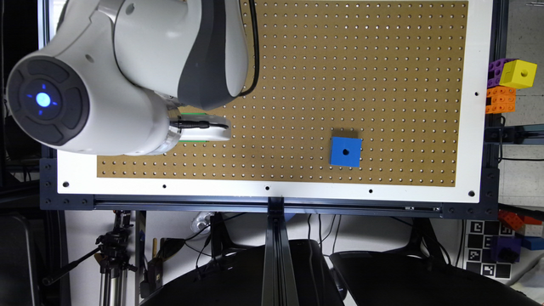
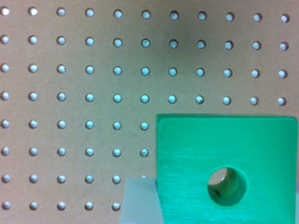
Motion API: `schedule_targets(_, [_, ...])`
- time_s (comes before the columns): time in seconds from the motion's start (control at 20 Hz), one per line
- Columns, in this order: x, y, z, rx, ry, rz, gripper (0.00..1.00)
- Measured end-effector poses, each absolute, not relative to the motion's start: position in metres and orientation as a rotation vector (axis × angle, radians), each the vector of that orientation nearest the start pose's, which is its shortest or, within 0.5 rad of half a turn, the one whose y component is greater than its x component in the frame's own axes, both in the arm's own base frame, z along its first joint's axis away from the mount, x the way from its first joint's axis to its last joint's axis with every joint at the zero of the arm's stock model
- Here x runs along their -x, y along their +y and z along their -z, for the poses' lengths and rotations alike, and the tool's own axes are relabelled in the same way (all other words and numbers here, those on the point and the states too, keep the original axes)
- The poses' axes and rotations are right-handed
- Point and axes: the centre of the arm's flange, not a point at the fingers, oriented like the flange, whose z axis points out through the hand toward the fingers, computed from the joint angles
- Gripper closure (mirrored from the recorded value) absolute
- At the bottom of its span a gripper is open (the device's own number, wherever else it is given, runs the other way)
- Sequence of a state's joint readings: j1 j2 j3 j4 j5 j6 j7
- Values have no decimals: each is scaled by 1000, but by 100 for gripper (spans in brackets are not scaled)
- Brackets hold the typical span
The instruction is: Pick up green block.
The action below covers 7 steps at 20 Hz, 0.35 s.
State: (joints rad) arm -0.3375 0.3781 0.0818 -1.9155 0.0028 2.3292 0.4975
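The green block (image 2: 226, 161), a bright green cube with a round dark hole in its top face, is very close in the wrist view. One pale fingertip (image 2: 139, 200) lies against its side; the other finger is out of frame. In the exterior view my gripper (image 1: 204, 127) sits directly over the block, near the exterior view's left. Thin strips of the green block (image 1: 193, 114) show along the gripper's edges. The block is held up off the pegboard (image 1: 323, 63).
A blue cube with a hole (image 1: 345, 151) sits on the pegboard toward the exterior view's right. A yellow cube (image 1: 518, 74) and purple and orange bricks (image 1: 500, 98) are stacked off the board's right edge. The arm's large white body (image 1: 127, 72) covers the board's left part.
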Motion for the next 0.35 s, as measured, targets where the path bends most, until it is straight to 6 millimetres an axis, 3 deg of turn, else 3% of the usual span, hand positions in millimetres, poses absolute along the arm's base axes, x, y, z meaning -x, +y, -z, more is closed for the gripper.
schedule_targets(0.15, [-603,-160,-325,2886,1153,52,100])
schedule_targets(0.35, [-602,-160,-329,2887,1154,48,100])
